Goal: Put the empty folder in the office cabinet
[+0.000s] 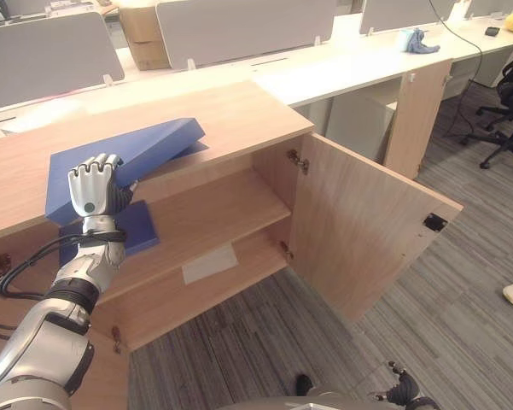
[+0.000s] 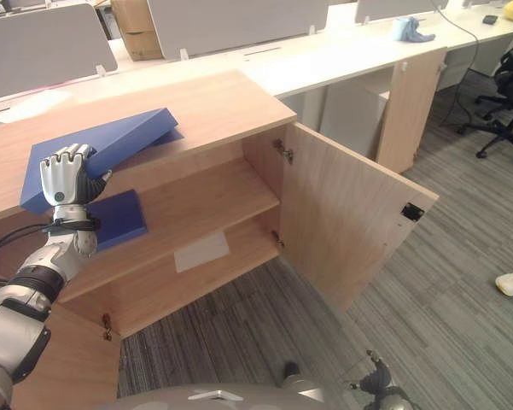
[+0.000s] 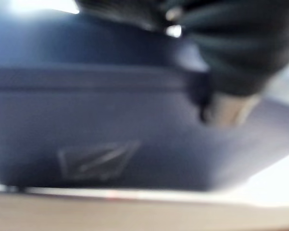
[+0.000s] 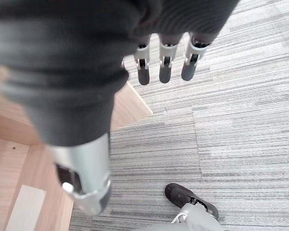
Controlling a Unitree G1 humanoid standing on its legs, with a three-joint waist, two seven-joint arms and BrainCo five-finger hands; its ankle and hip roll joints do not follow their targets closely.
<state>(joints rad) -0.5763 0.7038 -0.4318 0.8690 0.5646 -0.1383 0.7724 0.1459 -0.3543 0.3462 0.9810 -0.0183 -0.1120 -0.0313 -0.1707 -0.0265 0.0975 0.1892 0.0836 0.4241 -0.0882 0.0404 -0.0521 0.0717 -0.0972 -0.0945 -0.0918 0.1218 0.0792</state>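
the left hand (image 1: pixel 94 184) grasps the blue folder (image 1: pixel 145 149) at its 7 o'clock end, tilting it off the cabinet (image 1: pixel 265 111) top toward the shelf (image 1: pixel 213 205); the right hand (image 4: pixel 163 62) hangs relaxed.

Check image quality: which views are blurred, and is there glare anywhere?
Left wrist view: heavily blurred, the blue flat folder is a soft smear, with a blown-out patch at one corner. Right wrist view: the right hand up close is out of focus, but the grey striped carpet is sharp. Eye views: crisp and evenly lit, with soft shadow inside the open wooden cabinet and no glare.
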